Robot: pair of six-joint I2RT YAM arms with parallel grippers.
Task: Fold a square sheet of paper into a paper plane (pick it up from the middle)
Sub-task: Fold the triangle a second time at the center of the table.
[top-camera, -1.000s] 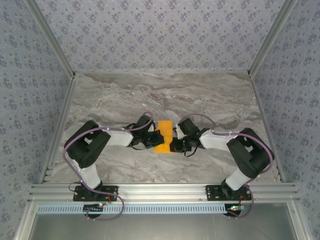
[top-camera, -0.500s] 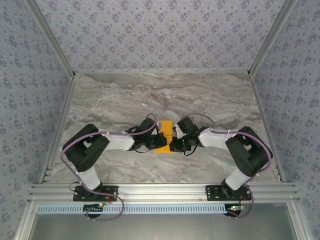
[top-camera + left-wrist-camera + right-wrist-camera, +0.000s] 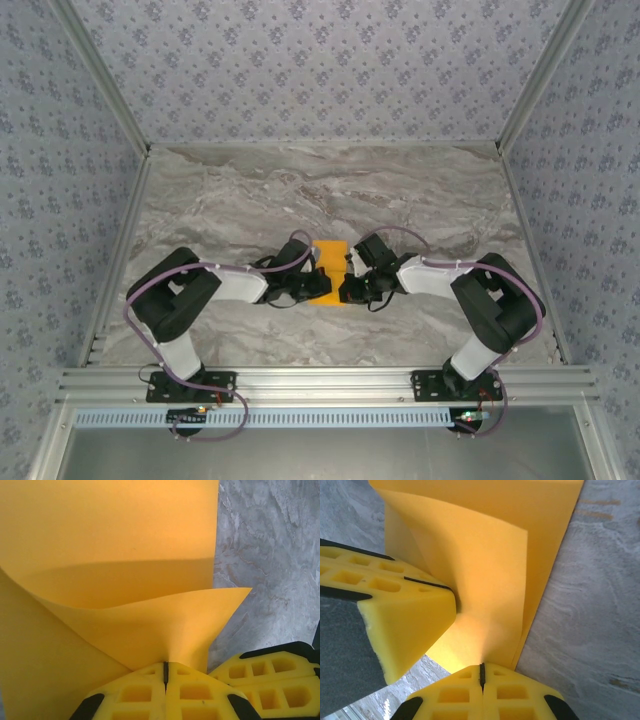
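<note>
in the centre of the top view, the square sheet of paper (image 3: 329, 268) lies on the grey marbled surface (image 3: 330, 190) as a bright orange patch between the two arms, which reach in from the lower left and lower right of the frame. the left claw (image 3: 303, 286) sits at the paper's left edge and the right claw (image 3: 352, 287) at its right edge, facing one another closely across the sheet. in the left wrist view, the left claw's yellow fingers (image 3: 195, 695) are pressed together at the bottom centre. they pinch a corner flap of the paper that rises off the rest of the sheet in a soft curve. the flat part fills the upper left of that frame, with bare surface at the right, and a yellow finger of the right claw shows at the lower right. in the right wrist view, the right claw is likewise clamped tight on a lifted edge of the paper at the bottom centre, and a finger of the left claw presses against the raised paper from the left.
</note>
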